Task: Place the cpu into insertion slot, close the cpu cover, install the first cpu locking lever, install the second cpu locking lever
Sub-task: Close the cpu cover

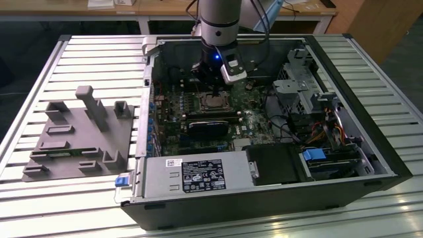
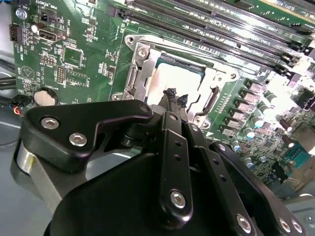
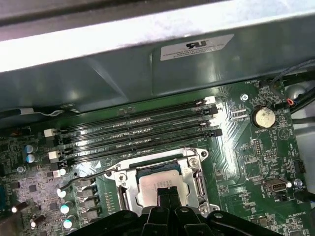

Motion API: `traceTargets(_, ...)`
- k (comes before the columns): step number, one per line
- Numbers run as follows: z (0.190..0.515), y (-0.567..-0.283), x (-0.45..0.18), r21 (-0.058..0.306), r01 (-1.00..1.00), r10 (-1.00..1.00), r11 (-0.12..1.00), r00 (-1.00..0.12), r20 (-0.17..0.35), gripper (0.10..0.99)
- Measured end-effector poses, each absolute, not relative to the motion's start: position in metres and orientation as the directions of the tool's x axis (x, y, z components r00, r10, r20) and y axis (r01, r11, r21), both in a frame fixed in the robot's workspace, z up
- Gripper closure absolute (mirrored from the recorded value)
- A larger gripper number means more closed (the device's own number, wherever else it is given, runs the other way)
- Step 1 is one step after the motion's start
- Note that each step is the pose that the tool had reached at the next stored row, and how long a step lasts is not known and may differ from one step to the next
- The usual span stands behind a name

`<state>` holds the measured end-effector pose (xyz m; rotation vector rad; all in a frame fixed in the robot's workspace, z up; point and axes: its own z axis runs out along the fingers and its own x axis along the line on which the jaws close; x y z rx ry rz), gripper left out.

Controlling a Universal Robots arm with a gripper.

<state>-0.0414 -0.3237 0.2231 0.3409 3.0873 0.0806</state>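
The cpu [image 3: 158, 183] lies with its dull silver top up in the insertion slot [image 3: 129, 194] on the green board. The silver cpu cover [image 3: 194, 162] lies flat around it, framing the chip. A thin wire locking lever [image 3: 86, 177] juts out from one side of the socket. My gripper [image 3: 167, 196] hangs just above the chip's edge, its black fingers pressed together with nothing between them. The second wrist view has the fingertips [image 2: 171, 94] over the cpu [image 2: 170, 76] and cover [image 2: 140, 69]. In the exterior view the gripper [image 1: 210, 83] stands over the socket [image 1: 213, 102] inside the case.
Long black memory slots [image 3: 138, 130] run beside the socket, with the grey case wall [image 3: 123, 73] behind them. A coin battery [image 3: 264, 117] sits on the board. A black heatsink block [image 1: 208, 128], the power supply [image 1: 198, 173] and drive cages [image 1: 304, 84] crowd the case. A grey fixture [image 1: 82, 131] lies outside.
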Motion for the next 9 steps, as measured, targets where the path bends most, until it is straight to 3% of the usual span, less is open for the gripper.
traceTargets(9,0.2239,-0.3277,-0.042,0.055,0.214,0.216,0.975,-0.976,-0.028,0.98)
